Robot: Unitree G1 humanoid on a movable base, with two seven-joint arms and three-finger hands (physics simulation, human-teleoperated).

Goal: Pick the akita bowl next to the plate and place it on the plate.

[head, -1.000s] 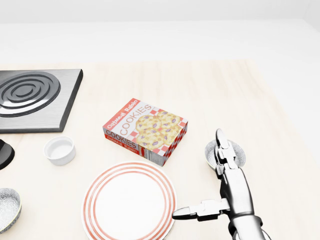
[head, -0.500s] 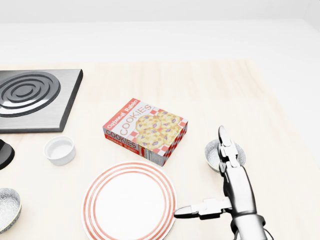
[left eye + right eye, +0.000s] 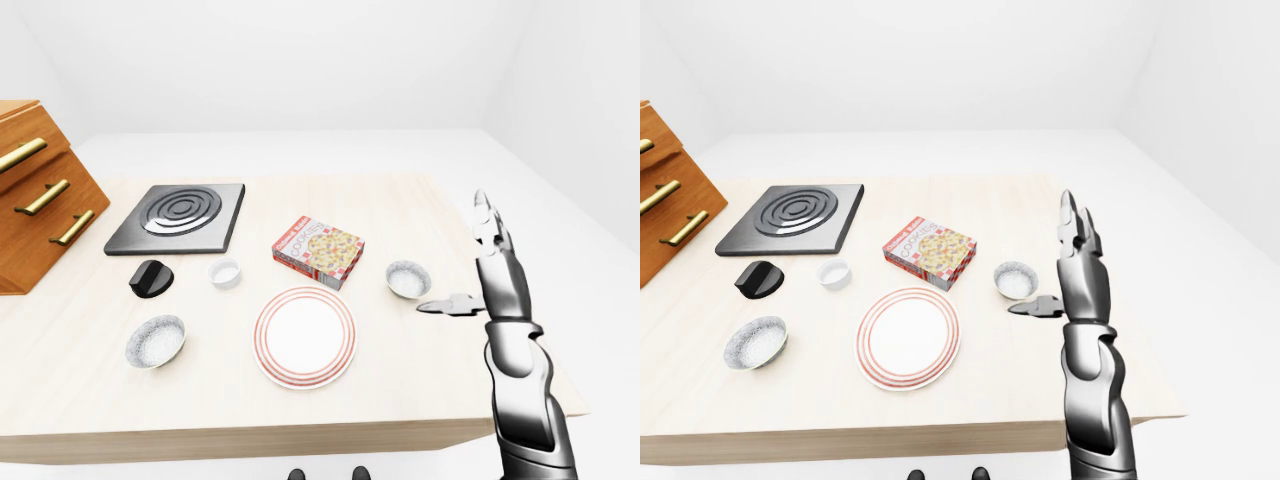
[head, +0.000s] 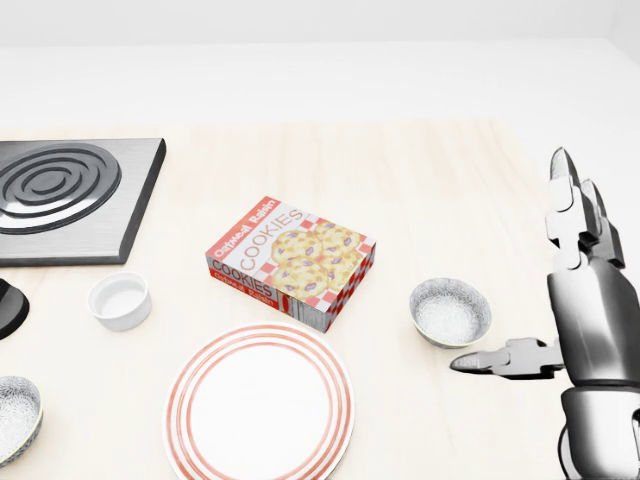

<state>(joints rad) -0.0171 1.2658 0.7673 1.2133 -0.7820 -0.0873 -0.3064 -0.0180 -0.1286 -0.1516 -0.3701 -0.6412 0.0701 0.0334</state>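
Observation:
A grey speckled akita bowl (image 4: 450, 310) sits upright on the wooden table, just right of the red-ringed white plate (image 4: 258, 405). My right hand (image 4: 530, 290) stands to the right of this bowl, apart from it. Its fingers (image 4: 575, 215) point up and its thumb (image 4: 500, 362) sticks out leftward below the bowl, so the hand is open and holds nothing. A second speckled bowl (image 3: 155, 340) rests well to the left of the plate. My left hand does not show in any view.
A cookie box (image 4: 290, 260) lies above the plate. A white ramekin (image 4: 120, 300) and a black knob-like object (image 3: 150, 278) sit to the left, with a stove burner (image 3: 180, 215) above them. A wooden drawer cabinet (image 3: 35, 200) stands at far left. The table's right edge (image 3: 520, 300) runs behind my arm.
My right hand has swung from over the bowl out to its right and risen. The bowl now shows whole and has not moved.

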